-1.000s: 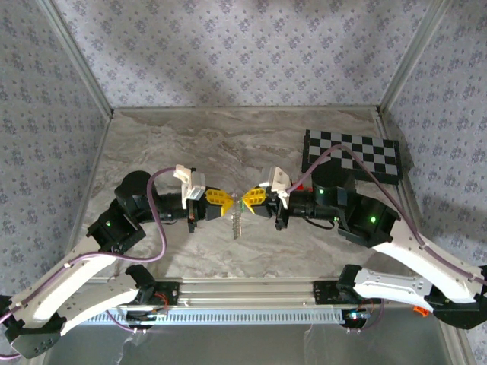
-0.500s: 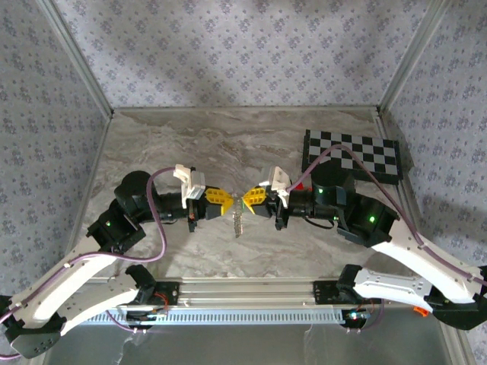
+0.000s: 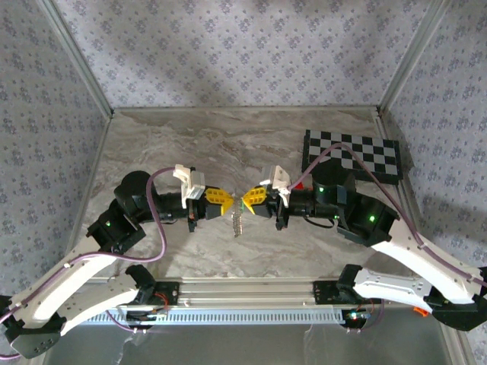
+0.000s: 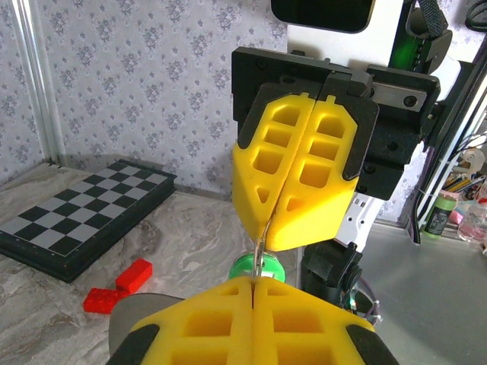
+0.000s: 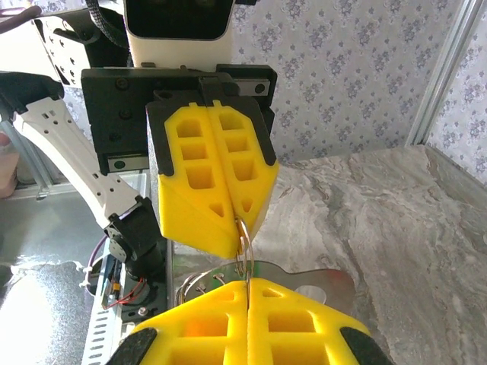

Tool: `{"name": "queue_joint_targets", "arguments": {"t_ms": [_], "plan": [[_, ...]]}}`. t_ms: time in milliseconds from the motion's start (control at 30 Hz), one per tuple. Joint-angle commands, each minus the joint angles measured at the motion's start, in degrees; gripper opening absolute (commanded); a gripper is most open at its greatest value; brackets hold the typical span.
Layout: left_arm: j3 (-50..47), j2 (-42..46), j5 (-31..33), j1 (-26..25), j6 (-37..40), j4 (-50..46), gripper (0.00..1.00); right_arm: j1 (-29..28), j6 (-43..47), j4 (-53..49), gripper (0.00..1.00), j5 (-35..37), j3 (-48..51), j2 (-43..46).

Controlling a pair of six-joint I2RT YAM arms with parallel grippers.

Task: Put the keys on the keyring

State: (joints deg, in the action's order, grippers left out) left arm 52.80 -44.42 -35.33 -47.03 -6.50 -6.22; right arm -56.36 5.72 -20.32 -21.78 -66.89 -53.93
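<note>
From above, the left gripper [image 3: 230, 201] and right gripper [image 3: 243, 202] meet tip to tip over the marble table [image 3: 190, 144]. Both pairs of jaws are pressed together on the keyring [image 3: 237, 222], which dangles between them. On the left wrist camera, a green key [image 4: 245, 268] sits just behind the pinched metal. On the right wrist camera, the ring's wire loops between both closed tips.

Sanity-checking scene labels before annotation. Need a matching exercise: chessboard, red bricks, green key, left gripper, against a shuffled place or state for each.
Things:
1. chessboard
2. red bricks
3. green key
4. left gripper

Places or states:
a. shut on the keyring
b. in the gap between the left gripper and the right gripper
c. flat on the table, far right
d. on the table beside the board

Pairs: 1-c, 2-d, 3-b, 4-a
</note>
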Motion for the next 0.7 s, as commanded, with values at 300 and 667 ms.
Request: {"name": "queue_joint_targets", "arguments": {"t_ms": [300, 667], "plan": [[1.92, -0.72, -0.86, -0.39, 1.38, 1.18, 0.00, 0.23, -1.33, 3.00, 0.00, -2.73, 0.18, -0.34], [6.13, -2.65, -1.32, -0.38, 5.93, -7.61, 0.00, -0.87, 0.16, -1.11, 0.00, -0.68, -0.96, -1.53]]}}
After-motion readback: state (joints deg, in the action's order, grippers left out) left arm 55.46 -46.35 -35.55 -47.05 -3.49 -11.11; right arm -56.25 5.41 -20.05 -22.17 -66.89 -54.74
